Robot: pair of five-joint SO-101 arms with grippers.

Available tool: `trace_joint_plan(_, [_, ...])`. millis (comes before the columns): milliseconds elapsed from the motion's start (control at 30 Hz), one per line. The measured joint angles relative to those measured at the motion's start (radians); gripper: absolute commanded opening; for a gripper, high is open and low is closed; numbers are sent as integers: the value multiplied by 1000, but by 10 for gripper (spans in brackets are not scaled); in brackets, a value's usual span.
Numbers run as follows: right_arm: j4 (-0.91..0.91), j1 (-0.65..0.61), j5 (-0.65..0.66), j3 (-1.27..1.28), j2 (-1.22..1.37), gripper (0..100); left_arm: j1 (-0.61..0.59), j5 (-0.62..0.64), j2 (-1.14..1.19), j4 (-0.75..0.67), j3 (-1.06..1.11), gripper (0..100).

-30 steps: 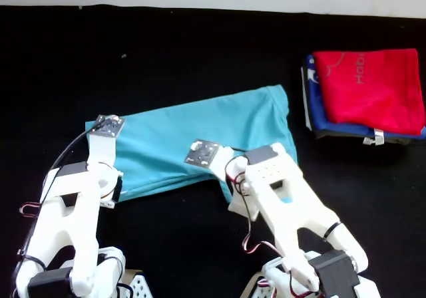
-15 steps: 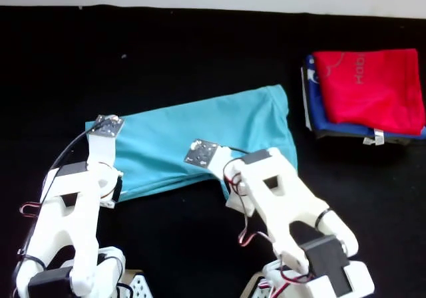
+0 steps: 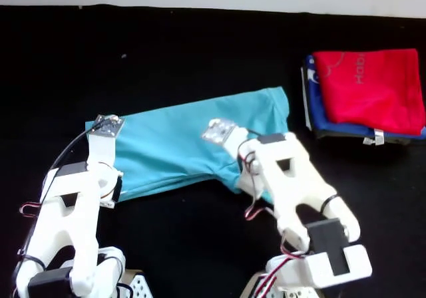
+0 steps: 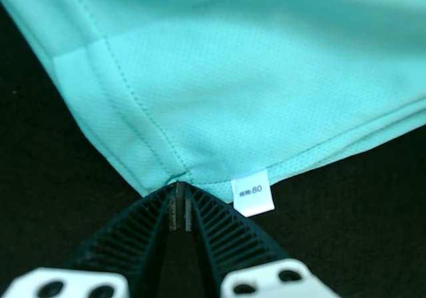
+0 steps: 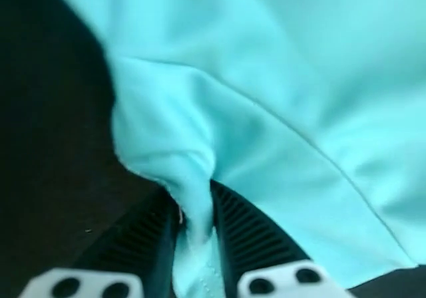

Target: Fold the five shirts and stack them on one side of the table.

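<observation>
Shifted rightward, the right pincer (image 5: 196, 211) clamps the teal shirt (image 3: 173, 138); the left pincer (image 4: 180, 201) pinches its corner.

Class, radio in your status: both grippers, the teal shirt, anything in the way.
Left gripper shut on teal shirt corner. Right gripper shut on bunched fold. Nothing blocking; folded stack lies apart.

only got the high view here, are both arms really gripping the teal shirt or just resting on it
Observer: The left gripper has its jaws shut on a stitched corner of the teal shirt.
Operator: and the right
Observer: The right gripper has its jaws shut on a bunched fold at the shirt's edge.
Operator: any marker by the left pinch
Observer: A small white tag sits on the hem beside that corner.
</observation>
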Motion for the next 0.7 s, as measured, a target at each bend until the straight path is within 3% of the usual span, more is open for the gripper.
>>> trace_joint_plan(300, [144,46,2,-377,34,8,0,0,0,0,0,9])
trace_joint_plan(467, [147,43,2,-583,212,19,0,0,0,0,0,9])
trace_joint_plan(600, [157,38,-6,-773,399,134,0,0,0,0,0,9])
trace_joint_plan(700, [157,41,-112,-902,506,170,0,0,0,0,0,9])
